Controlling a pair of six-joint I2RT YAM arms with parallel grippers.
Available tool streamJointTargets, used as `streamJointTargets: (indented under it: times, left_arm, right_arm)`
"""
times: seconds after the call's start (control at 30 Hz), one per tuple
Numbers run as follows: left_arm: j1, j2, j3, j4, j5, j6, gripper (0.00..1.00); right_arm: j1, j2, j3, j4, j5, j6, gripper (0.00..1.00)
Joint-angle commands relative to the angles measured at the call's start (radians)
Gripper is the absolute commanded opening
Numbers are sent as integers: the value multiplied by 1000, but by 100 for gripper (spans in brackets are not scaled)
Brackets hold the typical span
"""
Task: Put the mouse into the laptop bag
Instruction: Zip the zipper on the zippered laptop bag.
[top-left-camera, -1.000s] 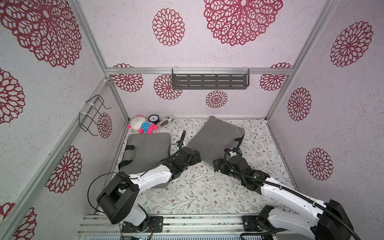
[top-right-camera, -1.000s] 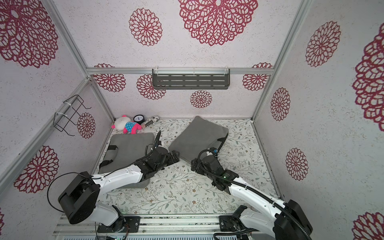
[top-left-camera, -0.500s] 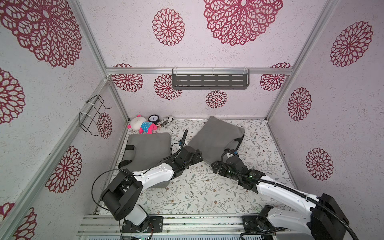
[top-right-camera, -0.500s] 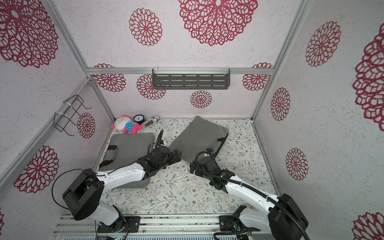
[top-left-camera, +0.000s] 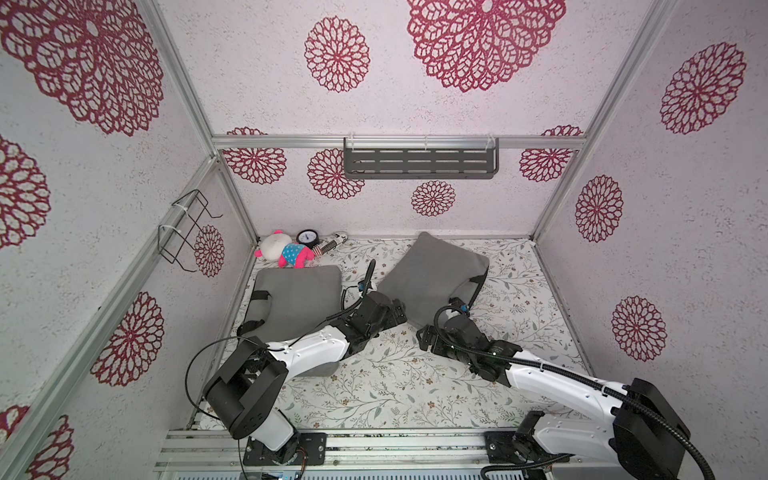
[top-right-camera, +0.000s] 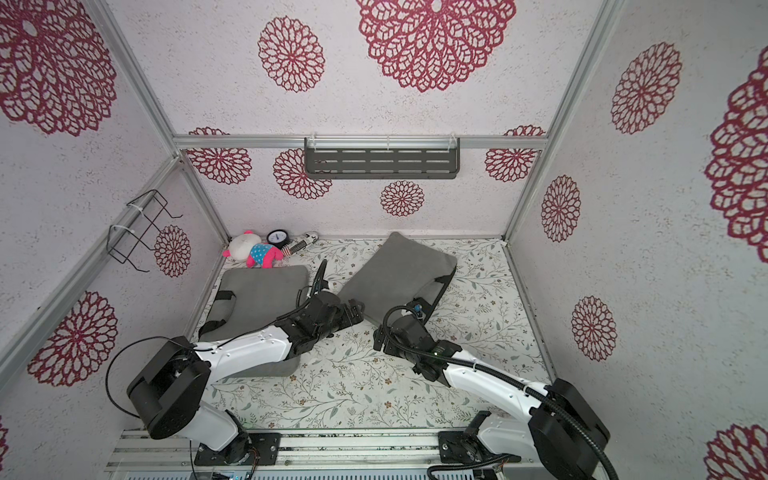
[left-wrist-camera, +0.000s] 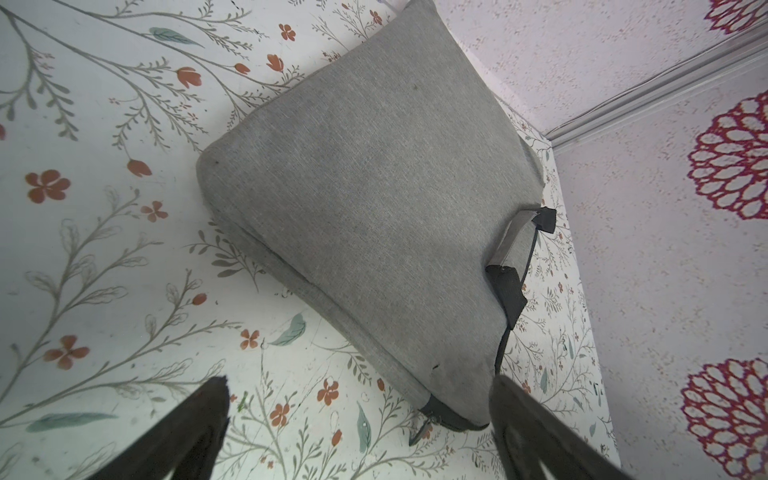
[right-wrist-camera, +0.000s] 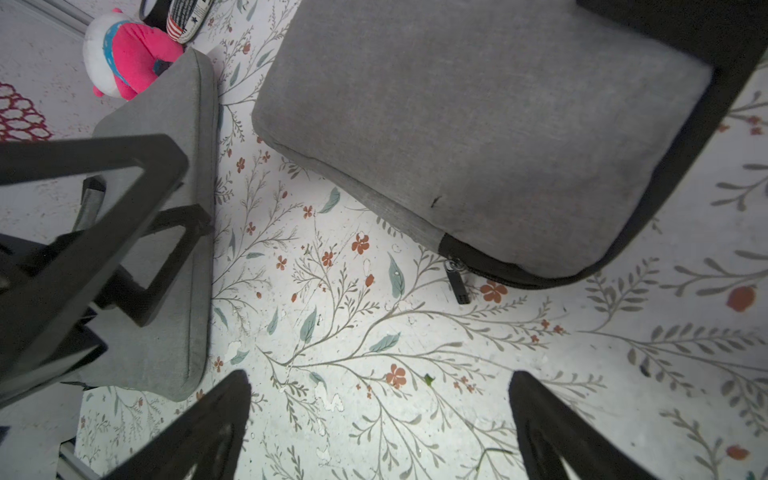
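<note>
Left gripper (left-wrist-camera: 357, 384): released, jaws spread wide with nothing between them; low at the near corner of the centre laptop bag (top-left-camera: 432, 278).
Right gripper (right-wrist-camera: 380, 378): released, jaws spread wide and empty; over bare table (top-left-camera: 395, 386), just in front of the same corner.
Centre laptop bag: grey, lying askew mid-table; its zipper pull (right-wrist-camera: 457, 286) rests on the table at the near corner; its handle (left-wrist-camera: 513, 241) is on the right-hand edge.
Second laptop bag (top-left-camera: 299, 291): grey, flat, beside the left wall, partly under the left arm.
Mouse: position cannot be told from any view.
Far left corner: plush toy (top-left-camera: 286, 251) and round dial (top-left-camera: 308, 237).
</note>
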Motion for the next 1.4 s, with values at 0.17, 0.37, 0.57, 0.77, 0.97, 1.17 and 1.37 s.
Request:
streamJointTargets:
  times: [0.17,0.37,0.57,0.77,0.97,1.17,1.37]
  left_arm:
    - [8,32,-9,85,0,-2,99]
    - [11,54,-3,125,16,0,99]
    - [19,62,-11,140,34,-2,100]
    - [33,51,-45,169,43,-15,99]
    - [44,51,-55,180,54,-17,100]
    - [48,59,-58,195,62,-20,99]
    - [51,79,-53,206,75,-28,99]
  right_arm:
    - [22,93,15,36,64,54,90]
    - [52,261,98,-6,169,50,84]
    - [55,438,177,-63,318,63,75]
    - [55,554,267,-140,396,83,71]
    - [58,598,296,-154,385,94,53]
    - [70,586,277,-154,376,116,36]
    - [80,579,268,-147,361,119,18]
